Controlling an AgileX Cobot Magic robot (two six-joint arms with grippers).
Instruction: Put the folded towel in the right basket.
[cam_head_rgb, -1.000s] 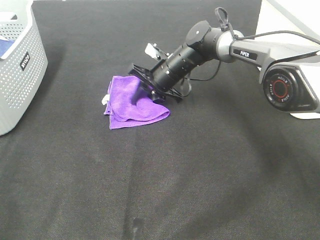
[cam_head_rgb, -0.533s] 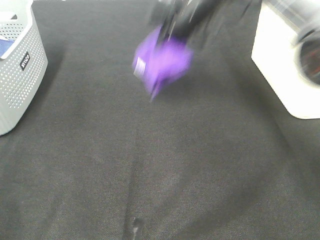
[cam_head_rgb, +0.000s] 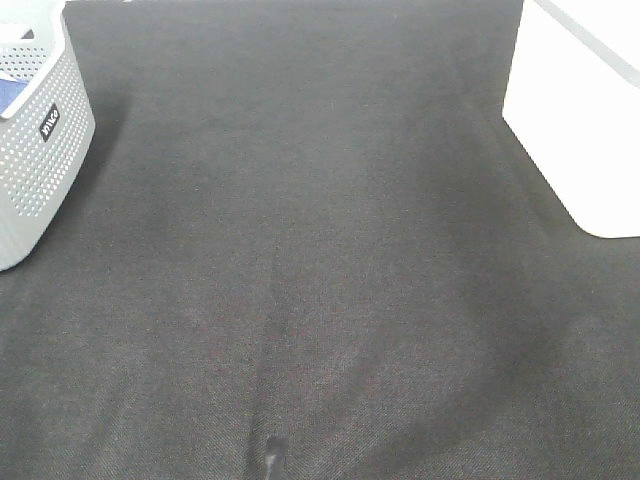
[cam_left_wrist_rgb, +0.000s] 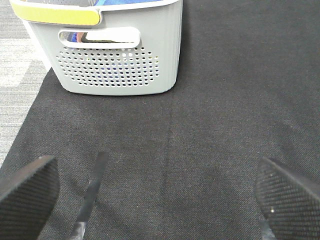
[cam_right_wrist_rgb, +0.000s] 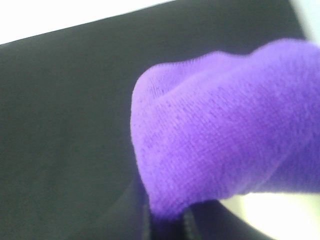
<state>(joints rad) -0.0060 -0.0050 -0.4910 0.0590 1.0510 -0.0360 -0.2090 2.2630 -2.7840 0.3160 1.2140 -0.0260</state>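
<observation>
The folded purple towel (cam_right_wrist_rgb: 220, 135) fills the right wrist view, bunched up and hanging close to the camera above the black mat. Only dark bits of my right gripper (cam_right_wrist_rgb: 167, 225) show under the cloth, closed on it. The towel and the right arm are both out of the exterior high view. A white container (cam_head_rgb: 570, 130) stands at the right edge of the table. My left gripper (cam_left_wrist_rgb: 157, 200) is open and empty, its fingers (cam_left_wrist_rgb: 25, 195) spread wide well above the mat.
A grey perforated basket (cam_head_rgb: 40, 150) stands at the far left, and also shows in the left wrist view (cam_left_wrist_rgb: 110, 65) with blue cloth inside. A black mat (cam_head_rgb: 320, 280) covers the table. The mat's left edge (cam_left_wrist_rgb: 30, 125) meets grey floor.
My right gripper lifted the purple towel off the mat, swung it up and away, and both have left the exterior high view. The mat's middle is now bare.
</observation>
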